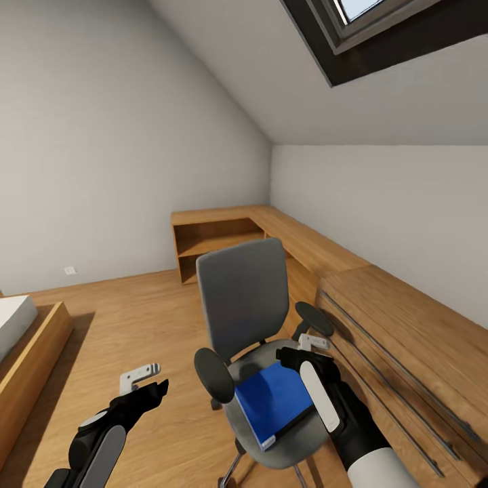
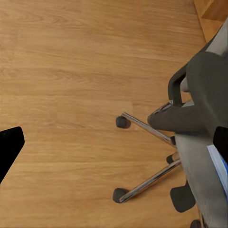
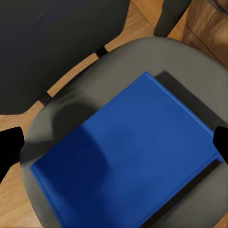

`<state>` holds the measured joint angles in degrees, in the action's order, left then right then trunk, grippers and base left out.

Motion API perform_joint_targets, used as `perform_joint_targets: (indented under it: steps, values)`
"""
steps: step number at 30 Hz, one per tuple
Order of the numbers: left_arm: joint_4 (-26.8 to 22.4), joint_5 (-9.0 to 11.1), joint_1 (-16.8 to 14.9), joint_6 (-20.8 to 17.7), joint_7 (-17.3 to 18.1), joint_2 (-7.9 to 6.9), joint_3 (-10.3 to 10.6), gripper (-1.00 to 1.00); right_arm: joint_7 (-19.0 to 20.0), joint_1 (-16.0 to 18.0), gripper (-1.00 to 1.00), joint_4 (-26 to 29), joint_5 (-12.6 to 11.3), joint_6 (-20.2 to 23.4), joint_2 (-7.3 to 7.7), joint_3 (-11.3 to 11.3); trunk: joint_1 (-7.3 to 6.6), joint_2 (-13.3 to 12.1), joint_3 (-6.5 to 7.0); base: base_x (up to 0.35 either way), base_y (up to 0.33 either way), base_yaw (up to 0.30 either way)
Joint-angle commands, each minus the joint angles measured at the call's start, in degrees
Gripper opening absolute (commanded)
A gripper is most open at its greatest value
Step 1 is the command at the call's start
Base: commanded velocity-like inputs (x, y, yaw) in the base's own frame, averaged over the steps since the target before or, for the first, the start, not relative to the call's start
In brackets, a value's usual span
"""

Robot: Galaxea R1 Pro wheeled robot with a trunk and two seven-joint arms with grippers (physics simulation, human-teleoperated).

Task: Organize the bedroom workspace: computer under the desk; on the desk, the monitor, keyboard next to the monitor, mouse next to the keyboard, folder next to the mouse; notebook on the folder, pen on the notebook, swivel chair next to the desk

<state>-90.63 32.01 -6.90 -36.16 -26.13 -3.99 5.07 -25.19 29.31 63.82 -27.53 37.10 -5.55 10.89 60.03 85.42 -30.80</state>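
A grey swivel chair stands in the middle of the room beside the wooden desk run. A blue folder lies flat on its seat. My right gripper hovers open just above the seat's right side. In the right wrist view the folder lies right under the open right gripper, a black fingertip at each side. My left gripper is open over the floor left of the chair, holding nothing. The left wrist view shows the chair's chrome legs, its armrest and the folder's edge.
A low wooden cabinet with long drawer handles runs along the right wall, close to the chair. An open shelf unit sits in the far corner. A bed frame is at the left. A skylight is set in the sloped ceiling.
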Motion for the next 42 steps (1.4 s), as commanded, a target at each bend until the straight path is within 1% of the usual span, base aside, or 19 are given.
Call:
perform_joint_targets:
  steps: [1,5,12,13,15,16,18,21,22,25,26,30,31,33,34,35,37,41,42]
  values:
    - [-0.07,0.6,-0.05,-0.06,-0.59,-0.06,0.12,1.0,-0.57,0.05,1.0,0.07,-0.6,0.08,0.01,0.09,0.23,0.45,-0.25,0.0,0.0,0.0]
    - [-0.07,0.6,-0.05,-0.06,-0.64,-0.06,0.1,1.0,-0.57,0.05,1.0,0.08,-0.6,0.07,0.01,0.09,1.1,2.06,-0.96,0.0,0.0,0.0]
    - [-0.07,0.6,-0.05,-0.13,-0.61,-0.01,-2.0,1.0,-0.61,0.05,1.0,0.08,-0.6,0.04,0.05,-0.09,2.64,4.86,-2.22,0.0,0.0,0.0]
    - [-0.01,0.6,-0.05,-0.17,-0.59,0.08,-2.73,1.0,-0.57,0.05,1.0,-0.02,-0.6,-0.8,0.24,-0.3,2.86,5.26,-2.4,0.0,0.0,0.0]
    - [0.0,0.6,-0.05,-0.16,-0.59,0.07,-2.85,1.0,-0.57,0.05,1.0,-0.11,-0.56,-2.02,0.38,-0.36,3.3,6.07,-2.76,0.0,0.0,0.0]
    - [0.01,0.6,-0.05,-0.21,-0.59,0.03,-3.72,1.0,-0.57,0.08,1.0,-0.68,0.48,-4.61,0.58,-0.41,3.52,6.47,-2.94,0.0,0.0,0.0]
    - [0.01,0.6,-0.05,-0.22,-0.57,0.03,-4.58,1.0,-0.55,0.2,1.0,-2.36,2.14,-6.76,0.63,-0.42,3.96,7.27,-3.3,0.0,0.0,0.0]
    - [0.01,0.6,-0.05,-0.22,-0.54,0.03,-5.18,1.0,-0.4,0.81,1.0,-5.94,4.36,-11.35,0.63,-0.42,4.62,8.47,-3.84,0.0,0.0,0.0]
    - [0.02,0.6,-0.05,-0.22,-0.53,0.03,-5.43,1.0,-0.27,2.16,1.0,-9.11,5.84,-15.57,0.65,-0.43,4.84,8.87,-4.02,0.0,0.0,0.0]
    - [0.02,0.6,-0.05,-0.23,-0.51,0.03,-5.68,1.0,-0.14,5.68,1.0,-15.23,7.57,-21.88,0.68,-0.41,5.5,10.08,-4.56,0.0,0.0,0.0]
    - [0.02,0.6,-0.05,-0.23,-0.51,0.03,-5.8,1.0,-0.07,8.64,1.0,-20.36,8.33,-25.06,0.69,-0.4,5.72,10.48,-4.73,0.0,0.0,0.0]
    - [0.02,0.6,-0.05,-0.23,-0.51,0.01,-5.92,1.0,0.07,15.39,1.0,-32.03,9.13,-29.05,0.75,-0.4,6.59,12.08,-5.45,0.0,0.0,0.0]
    - [0.02,0.6,-0.05,-0.23,-0.5,0.01,-5.85,1.0,0.13,18.94,1.0,-37.44,9.33,-30.6,0.77,-0.41,6.81,12.48,-5.63,0.0,0.0,0.0]
    - [0.02,0.6,-0.05,-0.23,-0.5,0.05,-5.73,1.0,0.18,22.17,1.0,-41.71,9.46,-32.3,0.78,-0.39,7.25,13.29,-5.99,0.0,0.0,0.0]
    - [0.02,0.58,-0.05,-0.23,-0.52,0.08,-5.6,1.0,0.28,24.78,1.0,-44.56,9.54,-33.97,0.79,-0.37,7.47,13.69,-6.17,0.0,0.0,0.0]
    - [0.02,0.56,-0.05,-0.23,-0.55,0.09,-5.49,1.0,0.45,26.54,1.0,-46.37,9.59,-35.19,0.8,-0.34,7.69,14.09,-6.35,0.0,0.0,0.0]
    - [0.02,0.53,-0.05,-0.23,-0.56,0.1,-5.39,1.0,0.92,28.06,1.0,-47.98,9.64,-36.25,0.83,-0.3,7.69,14.09,-6.35,0.0,0.0,0.0]
    - [0.02,0.52,-0.05,-0.23,-0.52,0.1,-5.35,1.0,2.54,29.01,1.0,-49.29,9.57,-36.85,0.87,-0.27,7.69,14.09,-6.35,0.0,0.0,0.0]
    - [0.02,0.51,-0.05,-0.21,-0.54,0.1,-5.36,1.0,5.13,29.4,1.0,-49.99,9.48,-37.1,0.85,-0.23,7.91,14.49,-6.53,0.0,0.0,0.0]
